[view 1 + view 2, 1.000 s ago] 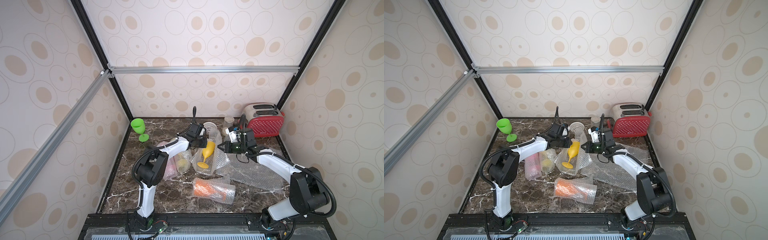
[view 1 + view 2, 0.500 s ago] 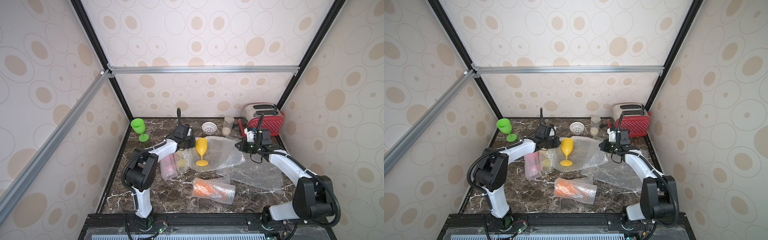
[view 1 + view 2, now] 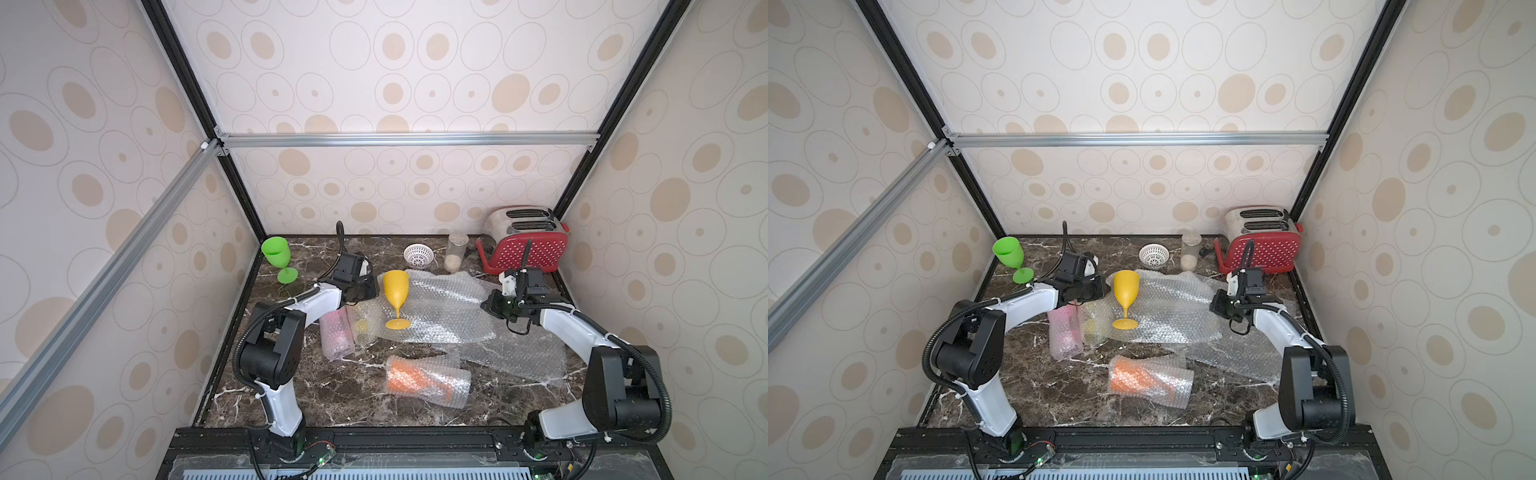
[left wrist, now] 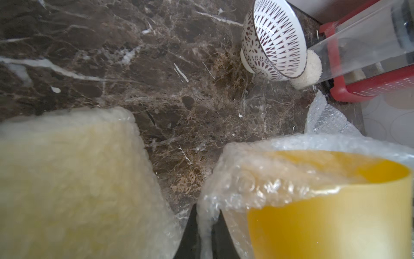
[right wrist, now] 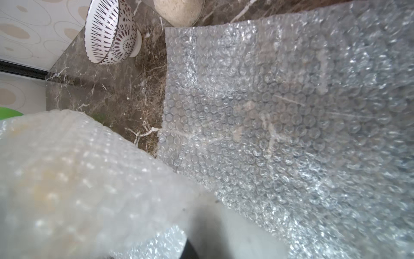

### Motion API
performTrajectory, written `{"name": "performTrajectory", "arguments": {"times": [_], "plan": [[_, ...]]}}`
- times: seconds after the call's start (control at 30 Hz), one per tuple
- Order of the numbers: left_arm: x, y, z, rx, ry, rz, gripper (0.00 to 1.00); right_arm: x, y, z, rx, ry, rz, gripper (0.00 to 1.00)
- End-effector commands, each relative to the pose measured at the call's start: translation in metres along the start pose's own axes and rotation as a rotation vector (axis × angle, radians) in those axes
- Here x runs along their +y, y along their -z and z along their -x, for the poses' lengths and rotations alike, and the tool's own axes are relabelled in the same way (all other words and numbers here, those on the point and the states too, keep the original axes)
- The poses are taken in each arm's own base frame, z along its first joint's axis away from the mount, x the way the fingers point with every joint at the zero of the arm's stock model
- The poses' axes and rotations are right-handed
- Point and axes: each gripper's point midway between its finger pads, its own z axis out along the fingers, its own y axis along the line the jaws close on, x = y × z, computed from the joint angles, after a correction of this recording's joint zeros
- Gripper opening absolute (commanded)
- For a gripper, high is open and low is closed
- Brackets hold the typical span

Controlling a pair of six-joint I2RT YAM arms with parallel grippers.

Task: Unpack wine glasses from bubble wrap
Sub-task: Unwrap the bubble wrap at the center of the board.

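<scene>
PROGRESS: I am counting two of five done; green glass (image 3: 275, 252) and yellow glass (image 3: 396, 291) are bare, the green one standing, the yellow one lying on its opened wrap (image 3: 444, 307) | REMAINING: pink glass (image 3: 336, 338), orange glass (image 3: 415, 378) and other yellow glass (image 3: 365, 324) are lying in tubes | CLAWS: left claw (image 3: 371, 287) is pinching the wrap beside the yellow glass; right claw (image 3: 490, 306) is closed, seemingly gripping the opposite edge

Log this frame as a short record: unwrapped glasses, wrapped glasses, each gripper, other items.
unwrapped: green wine glass, upright, back left; yellow wine glass, lying on flat bubble wrap sheet
wrapped: pink tube, yellow tube, orange tube, all lying down
left gripper: shut on wrap strip beside yellow wine glass
right gripper: shut on that sheet's edge
other: second loose sheet, patterned bowl, clear jar, red toaster
</scene>
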Motion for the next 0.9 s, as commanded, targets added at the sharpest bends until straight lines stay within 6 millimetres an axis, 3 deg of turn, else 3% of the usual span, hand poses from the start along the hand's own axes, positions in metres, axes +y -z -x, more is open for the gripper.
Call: {"name": "performTrajectory", "arguments": {"times": [0.0, 0.33, 0.43, 0.53, 0.67, 0.87], "plan": [[-0.002, 0.007, 0.014, -0.052, 0.037, -0.036, 0.1, -0.02, -0.003, -0.008, 0.019, -0.029, -0.081, 0.0], [-0.053, -0.021, 0.003, 0.012, 0.001, -0.161, 0.15, -0.024, 0.005, -0.003, -0.009, -0.02, -0.119, 0.0], [-0.055, -0.031, -0.003, 0.03, 0.008, -0.159, 0.16, -0.027, 0.004, -0.005, -0.003, -0.014, -0.136, 0.0], [-0.048, -0.036, -0.006, 0.049, 0.002, -0.117, 0.25, -0.035, 0.003, -0.01, 0.017, -0.015, -0.176, 0.03], [-0.038, -0.026, 0.002, 0.034, -0.034, -0.018, 0.47, -0.041, 0.006, -0.012, 0.017, -0.006, -0.204, 0.05], [-0.04, 0.002, 0.021, -0.011, -0.095, 0.067, 0.56, -0.043, 0.008, -0.016, 0.03, 0.003, -0.217, 0.11]]}}
